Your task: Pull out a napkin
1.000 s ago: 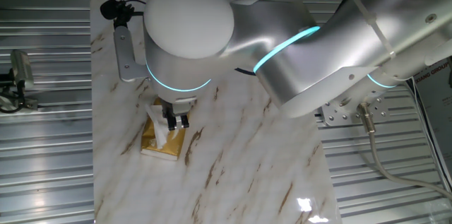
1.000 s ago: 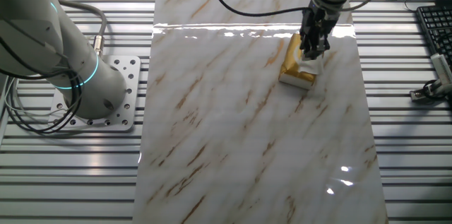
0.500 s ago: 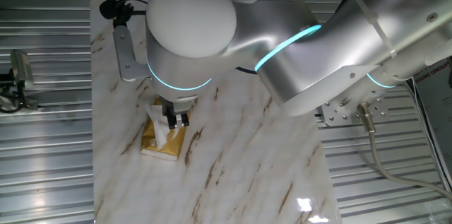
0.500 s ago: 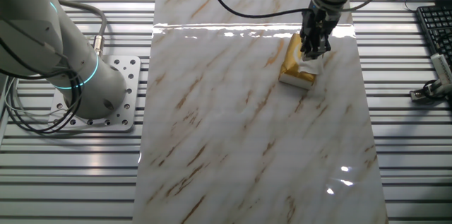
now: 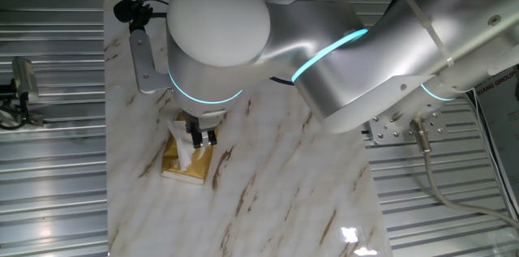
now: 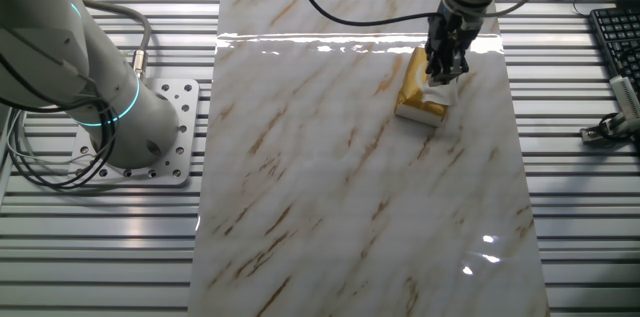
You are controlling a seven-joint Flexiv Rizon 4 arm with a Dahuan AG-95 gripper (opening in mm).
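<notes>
The jaws of the gripper [image 5: 203,137] point down over the golden tissue pack [image 5: 188,158], and their dark tips stand close together, with only a narrow gap visible in one fixed view. Whether they pinch the paper or only stand beside it, I cannot tell, because the big white joint of the arm [image 5: 217,34] hides the upper part of the gripper there. The napkin [image 5: 183,147] is a crumpled white sheet that rises from the top of the pack, just beside the jaws and partly under them. In the other fixed view the gripper [image 6: 445,65] covers most of the napkin [image 6: 440,87]; only a small white patch shows under the jaws, around the middle of the pack [image 6: 418,103]. The pack lies flat on the marble desk [image 6: 350,177]. A black keyboard [image 6: 615,37] is cut off by the frame edge, well apart from the jaws.
</notes>
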